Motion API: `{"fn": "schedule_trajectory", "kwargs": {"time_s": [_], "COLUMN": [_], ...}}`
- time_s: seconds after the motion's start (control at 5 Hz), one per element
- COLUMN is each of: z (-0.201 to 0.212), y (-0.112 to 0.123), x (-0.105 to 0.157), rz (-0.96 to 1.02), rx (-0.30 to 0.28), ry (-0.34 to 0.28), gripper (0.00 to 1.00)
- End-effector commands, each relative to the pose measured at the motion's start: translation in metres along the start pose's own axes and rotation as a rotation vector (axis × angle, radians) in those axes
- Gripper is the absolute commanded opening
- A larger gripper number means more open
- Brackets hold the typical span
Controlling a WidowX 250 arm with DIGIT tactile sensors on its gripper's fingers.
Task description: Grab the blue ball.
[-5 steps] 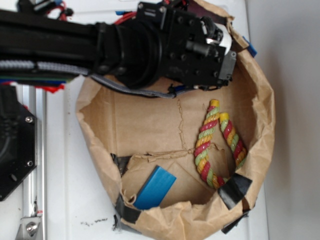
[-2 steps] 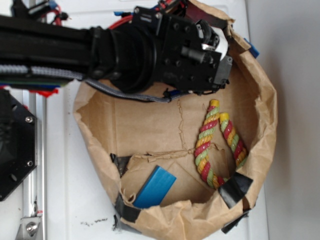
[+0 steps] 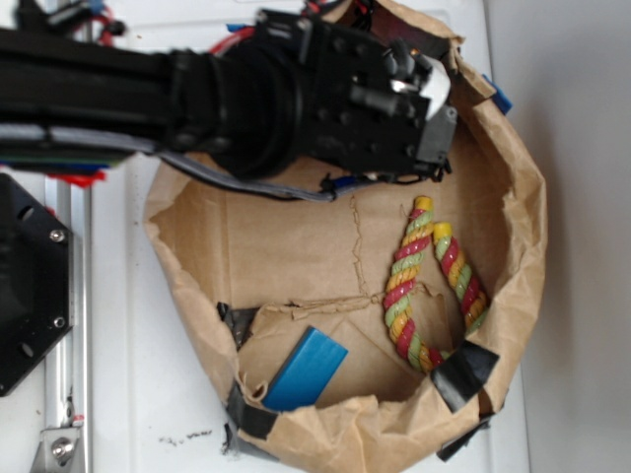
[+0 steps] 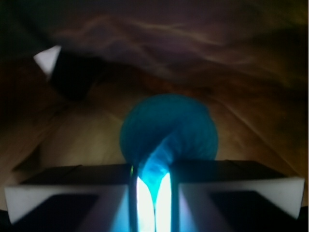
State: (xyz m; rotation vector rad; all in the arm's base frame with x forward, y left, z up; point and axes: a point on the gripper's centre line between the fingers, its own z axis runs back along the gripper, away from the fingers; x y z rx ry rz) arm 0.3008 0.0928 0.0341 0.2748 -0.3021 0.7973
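Wrist view: the gripper (image 4: 153, 193) is seen at the bottom edge, its two pale fingers (image 4: 63, 193) drawn close with only a narrow lit gap between them. The ball (image 4: 169, 128), teal-blue, bulges just beyond the fingertips over brown paper; a fold of it is pinched between them. Behind it, creased bag wall (image 4: 193, 43) and a dark tape patch (image 4: 72, 72) are seen.

Exterior view: a white table (image 3: 128, 374) carries an open paper bag (image 3: 523, 246). Nearest the lower rim, a flat blue block (image 3: 306, 370) is lain; beside it, apart, a red-yellow-green rope toy (image 3: 424, 286). Black tape (image 3: 463, 372) is stuck on the rim. At the bag's far end the black arm (image 3: 246, 99) covers the ball. A metal rail (image 3: 69, 325) runs at the left.
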Motion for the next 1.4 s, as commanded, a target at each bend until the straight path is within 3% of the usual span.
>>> {"fn": "schedule_trajectory", "kwargs": {"time_s": [0.0,0.2,0.4,0.8,1.0,1.2], "z": [0.092,0.128,0.151,0.183,0.189,0.193], "y": [-0.032,-0.041,-0.038,-0.015,-0.008,-0.004], "x": [0.003,-0.011,-0.026,-0.047,-0.06,-0.07], "rz": [-0.299,-0.491,-0.596,-0.747,-0.712,-0.686], "rx": [-0.293,-0.393,-0.397,-0.353,-0.283,-0.257], "ry": [-0.005,0.085,0.125,0.27,0.285,0.212], "gripper": [0.0,0.0,0.0,0.0,0.0,0.0]}}
